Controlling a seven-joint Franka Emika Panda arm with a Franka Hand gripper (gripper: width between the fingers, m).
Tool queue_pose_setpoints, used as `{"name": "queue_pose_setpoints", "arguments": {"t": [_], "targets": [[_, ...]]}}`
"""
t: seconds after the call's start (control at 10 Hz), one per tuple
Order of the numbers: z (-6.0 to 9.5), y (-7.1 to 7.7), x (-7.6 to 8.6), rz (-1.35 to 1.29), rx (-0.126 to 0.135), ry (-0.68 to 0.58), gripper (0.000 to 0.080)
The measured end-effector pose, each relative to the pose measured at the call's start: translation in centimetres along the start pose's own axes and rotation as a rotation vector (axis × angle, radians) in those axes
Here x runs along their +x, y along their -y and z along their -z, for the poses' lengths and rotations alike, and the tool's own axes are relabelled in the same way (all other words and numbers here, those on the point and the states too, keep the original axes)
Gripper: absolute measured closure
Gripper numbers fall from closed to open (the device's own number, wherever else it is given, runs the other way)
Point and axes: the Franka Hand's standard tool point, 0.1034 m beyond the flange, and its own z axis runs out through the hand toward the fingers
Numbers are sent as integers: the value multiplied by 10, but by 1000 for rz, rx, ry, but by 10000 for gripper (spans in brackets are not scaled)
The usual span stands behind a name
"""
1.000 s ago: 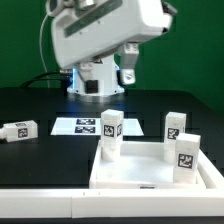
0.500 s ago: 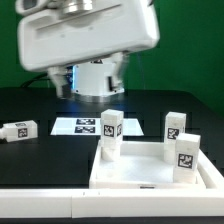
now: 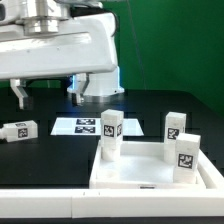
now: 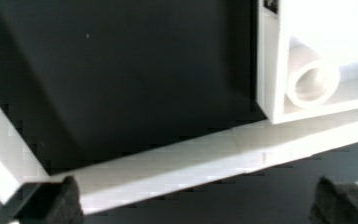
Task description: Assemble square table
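Observation:
The white square table top (image 3: 140, 172) lies at the front with three white tagged legs standing upright in it: one at its far left corner (image 3: 110, 133), two on its right side (image 3: 175, 127) (image 3: 187, 152). A fourth leg (image 3: 19, 130) lies on its side on the black table at the exterior view's left. My gripper (image 3: 47, 96) hangs high above the table's left part, open and empty. In the wrist view the gripper (image 4: 201, 202) has its dark fingertips (image 4: 48, 200) wide apart over bare table. A white part with a round socket (image 4: 311, 80) shows there, apparently the table top's empty corner.
The marker board (image 3: 88, 126) lies flat behind the table top, in front of the white robot base (image 3: 97, 85). A white border (image 4: 194, 160) runs along the black table's edge. Green walls stand behind.
The arm's white head has swung from the middle toward the exterior view's left. The table top and the legs have not moved.

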Motion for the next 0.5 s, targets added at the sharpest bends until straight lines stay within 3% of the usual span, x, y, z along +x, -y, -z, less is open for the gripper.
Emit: {"name": "queue_pose_setpoints", "arguments": {"t": [0.2,0.3,0.5], "targets": [[0,-7,0,153,-17,7,150],[-4,-15,-7,212,-8,37,150],[-17,-26,-34,338,24,222,150]]}}
